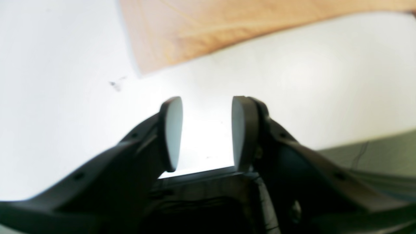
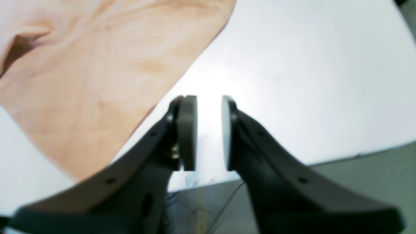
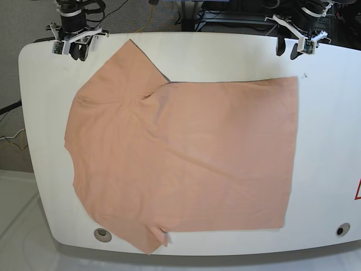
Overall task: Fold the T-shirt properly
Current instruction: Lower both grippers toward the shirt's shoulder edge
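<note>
A peach T-shirt (image 3: 186, 158) lies spread flat across a white tabletop (image 3: 327, 141), seen from above. Its collar end points to the picture's left, its hem runs down the right side, one sleeve reaches toward the top left corner, and the other sleeve hangs at the bottom edge. The cloth looks smooth, with only faint creases, and no fold is made yet.

Your two arms sit at the far edge of the tabletop, well apart from each other. The right tool (image 2: 209, 133) hovers just beside the upper sleeve with its pads parted by a narrow gap and nothing between them. The left tool (image 1: 206, 133) hangs near the upper hem corner, its pads standing wider apart, also empty. Neither touches the shirt.

The step in hand appears to be reaching for the first grasp along the far long edge. To do it well, bring each tool down onto the fabric edge itself: the right one at the sleeve or shoulder seam, the left one at the hem corner. Widen the right tool first, since its gap looks tight for pinching cloth. Pinch only one layer's edge, lift both ends together and level, and carry them evenly so the fold line stays straight.
</note>
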Controlling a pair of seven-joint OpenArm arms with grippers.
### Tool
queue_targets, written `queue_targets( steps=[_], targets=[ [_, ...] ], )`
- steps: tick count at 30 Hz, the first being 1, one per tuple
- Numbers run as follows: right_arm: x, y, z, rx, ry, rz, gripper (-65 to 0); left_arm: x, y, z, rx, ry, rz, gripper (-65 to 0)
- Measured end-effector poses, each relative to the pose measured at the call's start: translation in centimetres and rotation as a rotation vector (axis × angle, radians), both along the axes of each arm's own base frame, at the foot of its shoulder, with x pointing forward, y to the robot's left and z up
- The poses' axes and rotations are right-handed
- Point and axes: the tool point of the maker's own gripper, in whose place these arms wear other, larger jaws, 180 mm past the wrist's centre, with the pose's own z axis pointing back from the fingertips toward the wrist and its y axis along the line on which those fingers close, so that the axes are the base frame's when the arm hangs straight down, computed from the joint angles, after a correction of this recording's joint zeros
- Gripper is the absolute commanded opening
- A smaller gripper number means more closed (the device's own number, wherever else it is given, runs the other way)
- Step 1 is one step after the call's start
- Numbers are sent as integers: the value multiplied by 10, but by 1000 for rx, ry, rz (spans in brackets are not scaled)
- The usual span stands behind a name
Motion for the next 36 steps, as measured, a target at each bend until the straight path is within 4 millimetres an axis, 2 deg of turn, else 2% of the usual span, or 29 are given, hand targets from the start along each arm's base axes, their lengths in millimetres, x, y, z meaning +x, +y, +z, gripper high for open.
queue_targets(
  steps=[4,10,14,21,26,36],
  targets=[
    [5,1,1,49,9,-5,-467,10,9,8,-5,-34,49,-399],
    [17,0,5,58,-13,1,-451,14,11,10,-21,-46,78,-403],
    [28,-9,8,75,-53,-35,-446,17,17,12,-19,-60,116,-403],
    [40,-30,12,72,-103,-97,-433,19,14,11,-21,-65,112,-410],
    [42,-32,-9,133,-64,-104,-432,22,11,10,-18,-61,103,-411],
    [41,-19,-39,256,0,-73,-437,32,19,15,-8,-82,108,-412]
  ],
)
